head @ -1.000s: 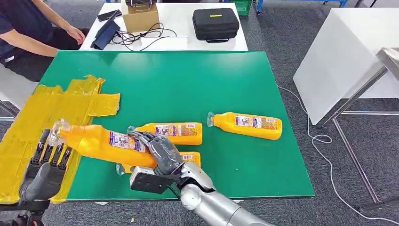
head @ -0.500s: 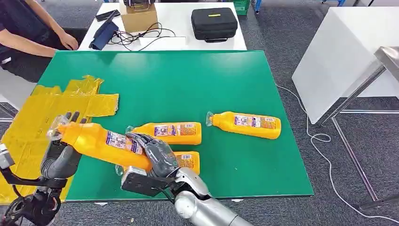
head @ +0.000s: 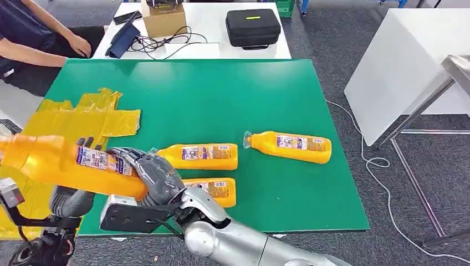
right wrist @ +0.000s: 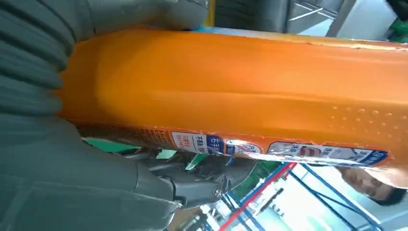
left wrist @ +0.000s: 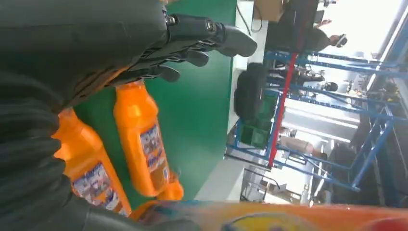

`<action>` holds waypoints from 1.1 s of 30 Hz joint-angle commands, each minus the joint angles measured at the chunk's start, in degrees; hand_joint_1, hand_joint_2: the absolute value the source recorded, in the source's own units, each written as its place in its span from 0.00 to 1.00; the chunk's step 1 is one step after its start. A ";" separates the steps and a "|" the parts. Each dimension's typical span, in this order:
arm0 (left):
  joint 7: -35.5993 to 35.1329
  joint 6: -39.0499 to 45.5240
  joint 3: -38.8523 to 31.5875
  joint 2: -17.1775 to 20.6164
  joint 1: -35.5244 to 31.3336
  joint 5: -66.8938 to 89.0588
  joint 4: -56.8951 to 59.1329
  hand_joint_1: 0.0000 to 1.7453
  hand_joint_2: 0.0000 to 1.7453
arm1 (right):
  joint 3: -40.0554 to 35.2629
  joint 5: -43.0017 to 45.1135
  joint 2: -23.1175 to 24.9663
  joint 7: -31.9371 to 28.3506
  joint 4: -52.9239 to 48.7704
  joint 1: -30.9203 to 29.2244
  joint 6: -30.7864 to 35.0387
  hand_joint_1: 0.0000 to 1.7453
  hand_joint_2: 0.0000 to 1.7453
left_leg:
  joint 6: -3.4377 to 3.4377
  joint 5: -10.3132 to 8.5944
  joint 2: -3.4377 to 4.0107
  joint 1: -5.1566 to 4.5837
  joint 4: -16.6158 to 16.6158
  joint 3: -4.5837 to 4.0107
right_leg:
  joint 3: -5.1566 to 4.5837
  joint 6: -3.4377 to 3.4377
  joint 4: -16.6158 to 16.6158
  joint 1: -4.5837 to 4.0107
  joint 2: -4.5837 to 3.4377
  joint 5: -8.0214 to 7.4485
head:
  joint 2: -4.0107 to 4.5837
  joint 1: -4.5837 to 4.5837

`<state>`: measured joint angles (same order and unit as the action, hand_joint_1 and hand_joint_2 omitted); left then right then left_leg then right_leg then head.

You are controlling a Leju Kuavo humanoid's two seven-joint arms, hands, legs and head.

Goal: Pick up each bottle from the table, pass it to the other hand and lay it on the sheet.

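My right hand (head: 148,176) grips the held bottle (head: 66,165) around its base end, above the near-left corner of the green table (head: 221,100). The bottle lies almost level, its neck end reaching to the left edge of the head view, over the yellow sheet (head: 61,124). The right wrist view shows its orange body (right wrist: 250,86) pressed against my palm, label side turned away.

My left hand (head: 75,197) sits just under the bottle, fingertips (head: 84,142) poking up behind it. In the left wrist view its fingers (left wrist: 192,45) are spread apart, closed on nothing; whether the palm touches the bottle I cannot tell.

Three more bottles lie flat on the table. One (head: 199,157) is just beyond my right hand, another (head: 213,190) just beside my right wrist, the third (head: 291,147) apart to the right, neck pointing left.

Behind the green table stands a white table (head: 216,27) with a black case (head: 253,26), a cardboard box (head: 162,21) and cables (head: 166,41). A person (head: 33,39) sits at far left.
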<state>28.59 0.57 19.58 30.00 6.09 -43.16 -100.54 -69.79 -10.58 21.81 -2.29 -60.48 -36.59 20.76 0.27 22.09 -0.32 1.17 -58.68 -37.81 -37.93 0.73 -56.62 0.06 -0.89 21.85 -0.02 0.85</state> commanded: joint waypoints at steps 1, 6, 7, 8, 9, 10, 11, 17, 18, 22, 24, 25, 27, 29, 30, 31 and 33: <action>-2.34 -0.75 -0.94 -11.95 -2.99 4.68 -0.41 0.00 1.00 | -3.41 -0.38 -1.81 1.87 0.96 -2.90 0.44 1.00 1.00 | 0.10 0.04 -0.20 -0.12 0.13 0.39 | 0.42 0.06 0.04 0.09 0.34 0.14 | 0.00 -0.04; -3.74 -0.39 -3.41 -14.42 -0.13 8.18 -5.02 0.00 1.00 | 3.28 -4.82 -1.81 4.72 2.33 -0.58 5.97 1.00 1.00 | 0.07 0.06 -0.17 -0.06 0.08 0.34 | 0.38 0.17 0.07 -0.01 0.30 0.03 | 0.00 -0.02; -4.19 -0.22 -3.77 -14.56 -0.44 9.04 -5.53 0.00 1.00 | 6.95 -5.04 -1.81 3.59 3.61 -0.11 5.45 1.00 1.00 | 0.06 0.03 -0.11 -0.06 0.08 0.26 | 0.28 0.17 0.06 0.02 0.21 -0.02 | 0.00 -0.02; -4.77 -0.04 -3.99 -14.78 -0.78 9.26 -5.77 0.00 1.00 | 9.46 -5.84 -1.81 1.79 4.57 0.12 4.20 1.00 1.00 | 0.05 0.01 -0.14 -0.03 0.04 0.15 | 0.20 0.17 0.05 -0.01 0.22 -0.05 | 0.00 -0.04; -5.07 -0.02 -4.18 -14.86 -1.01 9.29 -5.76 0.00 1.00 | 10.75 -6.34 -1.81 0.96 4.91 0.27 3.36 1.00 1.00 | 0.07 0.05 -0.18 -0.07 0.07 0.30 | 0.34 0.18 0.04 0.02 0.29 0.02 | 0.00 0.00; -5.48 0.11 -4.18 -14.59 -1.86 9.91 -5.44 0.00 1.00 | 13.48 -7.70 -1.81 0.48 4.32 1.48 2.88 1.00 1.00 | 0.06 0.02 -0.22 -0.04 0.04 0.21 | 0.27 0.18 0.02 -0.01 0.31 -0.01 | 0.00 -0.04; -5.71 0.19 -4.29 -14.84 -2.75 10.21 -5.12 0.00 1.00 | 15.31 -8.37 -1.81 0.11 4.74 2.35 3.02 1.00 1.00 | 0.05 -0.01 -0.18 -0.02 0.03 0.13 | 0.17 0.17 0.03 -0.02 0.26 -0.05 | 0.00 0.00; -8.33 0.84 -3.71 -19.96 -5.11 15.31 -6.03 0.00 1.00 | 23.91 -15.02 -1.81 -3.30 5.70 5.93 1.09 1.00 1.00 | 0.09 -0.02 -0.32 -0.04 0.05 0.19 | 0.30 0.19 0.05 0.00 0.40 -0.02 | 0.00 -0.02; -8.33 0.84 -3.71 -19.96 -5.11 15.31 -6.03 0.00 1.00 | 23.91 -15.02 -1.81 -3.30 5.70 5.93 1.09 1.00 1.00 | 0.12 0.00 -0.34 -0.07 0.08 0.29 | 0.42 0.22 0.07 0.02 0.45 0.01 | 0.00 -0.02; -11.76 -1.42 -5.98 -26.37 -5.87 21.32 -7.09 0.00 1.00 | 27.41 -19.03 -1.81 -3.72 5.24 7.45 -0.17 1.00 1.00 | 0.09 -0.03 -0.24 -0.04 0.03 0.10 | 0.21 0.20 0.03 0.00 0.29 -0.07 | 0.00 -0.02; -14.02 -2.69 -6.95 -29.69 -6.14 24.11 -7.87 0.00 1.00 | 28.33 -19.95 -1.81 -3.84 4.53 7.89 -0.81 1.00 1.00 | 0.08 -0.03 -0.27 -0.04 0.03 0.11 | 0.21 0.22 0.04 -0.01 0.32 -0.08 | 0.00 -0.02; -15.49 -3.44 -7.34 -31.59 -6.20 25.53 -8.13 0.00 1.00 | 28.48 -20.45 -1.81 -3.80 4.06 7.96 -1.07 1.00 1.00 | 0.11 0.01 -0.32 -0.06 0.02 0.22 | 0.33 0.24 0.02 0.01 0.41 -0.01 | 0.00 -0.02; -15.90 -3.66 -6.97 -32.41 -6.40 26.10 -8.09 0.00 1.00 | 28.22 -20.60 -1.81 -3.65 3.63 7.92 -1.11 1.00 1.00 | 0.12 0.02 -0.31 -0.08 0.00 0.21 | 0.32 0.24 -0.01 0.03 0.41 0.00 | 0.00 -0.02; -15.90 -3.66 -6.97 -32.41 -6.40 26.10 -8.09 0.00 1.00 | 28.22 -20.60 -1.81 -3.65 3.63 7.92 -1.11 1.00 1.00 | 0.09 0.00 -0.18 -0.06 -0.02 0.10 | 0.19 0.23 0.00 0.02 0.26 -0.07 | 0.00 -0.02; -15.90 -3.66 -6.97 -32.41 -6.40 26.10 -8.09 0.00 1.00 | 28.22 -20.60 -1.81 -3.65 3.63 7.92 -1.11 1.00 1.00 | 0.10 0.02 -0.19 -0.08 -0.01 0.17 | 0.26 0.23 -0.01 0.03 0.28 -0.04 | 0.00 -0.04; -15.92 -3.71 -7.08 -32.57 -6.27 26.19 -7.94 0.00 1.00 | 27.92 -20.52 -1.81 -3.53 3.37 7.90 -1.18 1.00 1.00 | 0.11 0.07 -0.17 -0.10 0.00 0.30 | 0.37 0.23 -0.02 0.04 0.29 0.01 | 0.00 -0.02; -16.45 -5.08 -7.22 -34.06 -6.57 27.37 -7.41 0.00 1.00 | 26.40 -20.32 -1.81 -2.88 2.66 8.00 -1.89 1.00 1.00 | 0.07 0.03 -0.15 -0.07 0.00 0.20 | 0.26 0.21 -0.02 0.01 0.24 -0.04 | 0.00 0.00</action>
<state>12.83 -2.49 13.92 1.69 1.92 -17.40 -108.67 -43.54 -31.17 21.46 -6.38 -58.27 -28.32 20.22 0.30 22.06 -0.33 1.16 -58.71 -37.88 -37.98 0.94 -56.61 0.05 -0.90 21.67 -0.02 0.85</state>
